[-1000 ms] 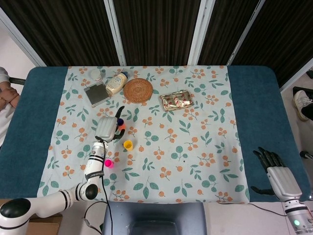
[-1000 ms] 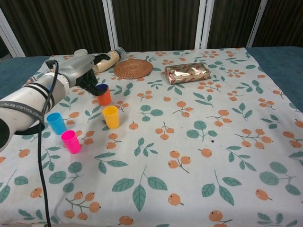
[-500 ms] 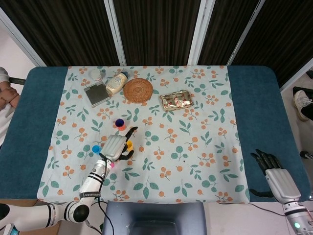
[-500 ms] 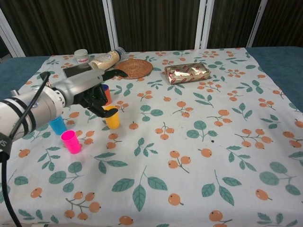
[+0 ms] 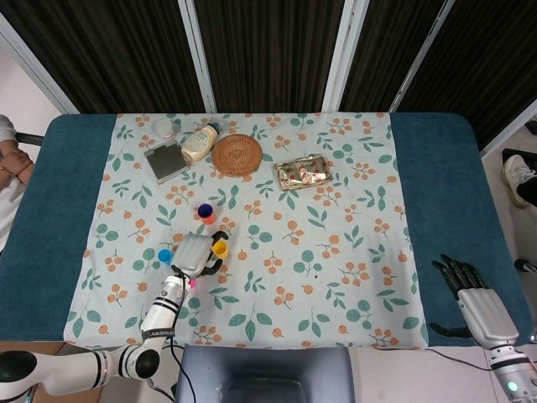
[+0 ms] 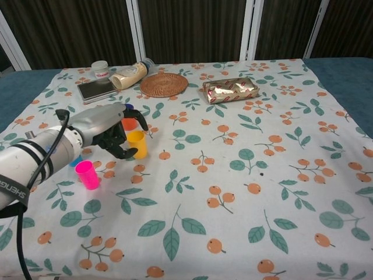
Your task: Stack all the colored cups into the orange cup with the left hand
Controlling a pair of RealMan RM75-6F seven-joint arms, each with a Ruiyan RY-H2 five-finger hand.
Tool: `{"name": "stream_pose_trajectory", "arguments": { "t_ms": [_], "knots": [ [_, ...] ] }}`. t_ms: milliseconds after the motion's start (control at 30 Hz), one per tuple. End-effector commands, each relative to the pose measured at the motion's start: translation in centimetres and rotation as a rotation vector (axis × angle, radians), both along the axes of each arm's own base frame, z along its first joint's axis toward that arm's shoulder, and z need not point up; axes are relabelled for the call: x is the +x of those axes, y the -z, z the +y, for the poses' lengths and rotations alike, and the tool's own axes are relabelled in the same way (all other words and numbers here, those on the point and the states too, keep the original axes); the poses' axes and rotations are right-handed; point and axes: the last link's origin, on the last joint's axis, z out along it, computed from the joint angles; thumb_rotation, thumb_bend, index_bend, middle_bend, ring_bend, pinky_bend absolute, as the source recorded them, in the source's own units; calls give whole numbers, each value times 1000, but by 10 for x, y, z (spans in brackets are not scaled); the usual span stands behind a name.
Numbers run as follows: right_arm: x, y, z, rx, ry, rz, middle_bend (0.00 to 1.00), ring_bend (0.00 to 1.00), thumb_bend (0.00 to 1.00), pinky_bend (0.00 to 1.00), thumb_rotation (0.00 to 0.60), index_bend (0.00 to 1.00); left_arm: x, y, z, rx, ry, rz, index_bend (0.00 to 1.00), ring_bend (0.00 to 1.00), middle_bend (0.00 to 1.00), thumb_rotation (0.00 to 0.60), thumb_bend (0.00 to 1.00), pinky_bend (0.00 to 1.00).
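Note:
The orange cup [image 5: 205,213] [image 6: 129,123] stands upright with a dark purple cup nested inside it. Just in front of it, my left hand [image 5: 194,253] [image 6: 112,133] wraps its fingers around the yellow cup [image 5: 220,248] [image 6: 139,144], which stands on the cloth. A blue cup [image 5: 164,255] [image 6: 74,163] stands on the hand's left, mostly hidden behind the wrist in the chest view. The pink cup [image 6: 88,174] [image 5: 187,282] stands nearer the front edge. My right hand [image 5: 475,300] hangs open over the table's front right corner, holding nothing.
At the back of the floral cloth [image 5: 336,252] lie a woven coaster [image 5: 237,154], a gold-wrapped box [image 5: 303,172], a lying bottle [image 5: 200,143], a dark flat case [image 5: 166,161] and a small jar [image 5: 164,128]. A person sits at the far left edge.
My left hand left the orange cup, came toward the front of the table and curled its fingers around the yellow cup. The right hand has barely moved.

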Motion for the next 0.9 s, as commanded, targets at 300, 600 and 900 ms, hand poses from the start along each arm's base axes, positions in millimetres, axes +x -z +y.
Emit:
{"name": "stream_pose_trajectory", "arguments": {
  "t_ms": [300, 600, 900],
  "knots": [
    [0, 1, 0, -1, 0, 3, 0, 0, 189, 0, 600, 0, -7, 2, 5, 16, -6, 9, 436, 1000, 1000, 600, 361, 1000],
    [0, 0, 0, -3, 2, 2, 0, 0, 189, 0, 600, 0, 0, -8, 13, 58, 3, -33, 507, 1000, 1000, 600, 372, 1000],
    [-1, -3, -2, -12, 8, -9, 0, 0, 189, 0, 600, 0, 31, -52, 51, 241, 37, -104, 513, 1000, 1000, 600, 376, 1000]
  ]
}}
